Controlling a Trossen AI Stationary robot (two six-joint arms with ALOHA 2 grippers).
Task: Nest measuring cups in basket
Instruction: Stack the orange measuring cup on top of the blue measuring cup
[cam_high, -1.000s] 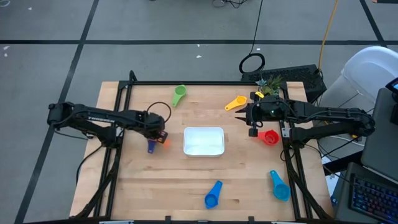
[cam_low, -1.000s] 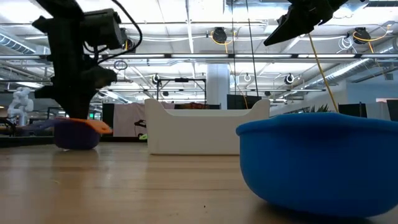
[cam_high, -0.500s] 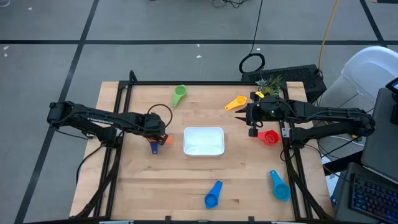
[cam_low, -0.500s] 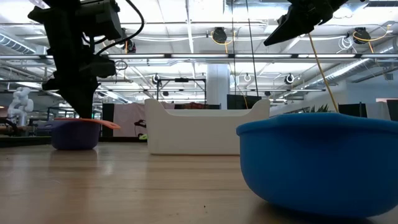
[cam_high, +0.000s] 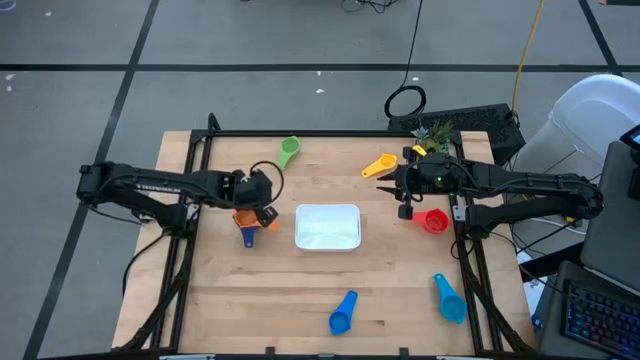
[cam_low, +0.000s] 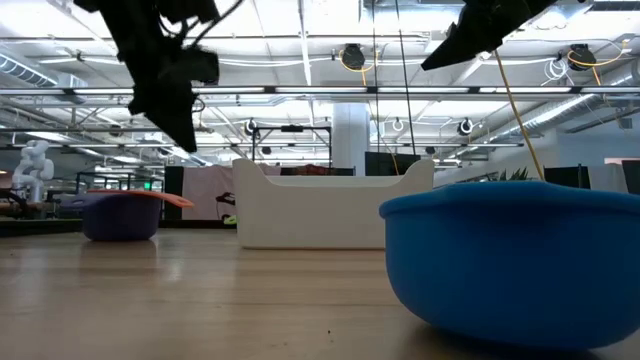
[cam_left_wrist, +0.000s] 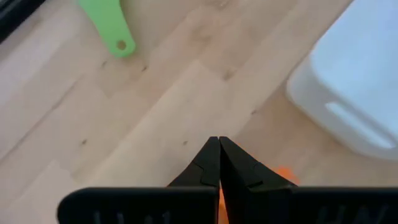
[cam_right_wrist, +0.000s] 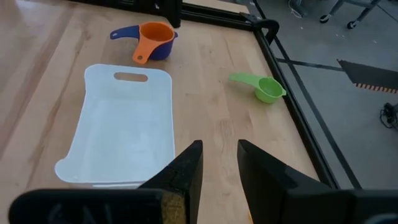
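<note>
An orange measuring cup (cam_right_wrist: 153, 36) sits nested in a dark blue one (cam_right_wrist: 124, 32) on the table, left of the white basket (cam_high: 328, 227). My left gripper (cam_low: 185, 135) hangs shut just above this pair, touching nothing; in the left wrist view the gripper (cam_left_wrist: 218, 158) is over bare wood beside the basket (cam_left_wrist: 354, 93). My right gripper (cam_right_wrist: 219, 165) is open and empty in the air right of the basket (cam_right_wrist: 124, 124). A green cup (cam_high: 289, 152) and a yellow cup (cam_high: 380, 165) lie farther back. A red cup (cam_high: 434, 220), a blue cup (cam_high: 343, 313) and a light blue cup (cam_high: 449, 298) lie right and near.
A small green plant (cam_high: 432, 133) stands at the table's far right corner. Black frame rails (cam_high: 190, 200) run along the left, right and far sides. The blue cup (cam_low: 515, 260) fills the near right of the low view.
My left gripper, shut throughout, has risen off the nested orange and dark blue cups and rolled its wrist, drifting a little toward the far edge. The pair, tipped a second ago, now rests level on the table.
</note>
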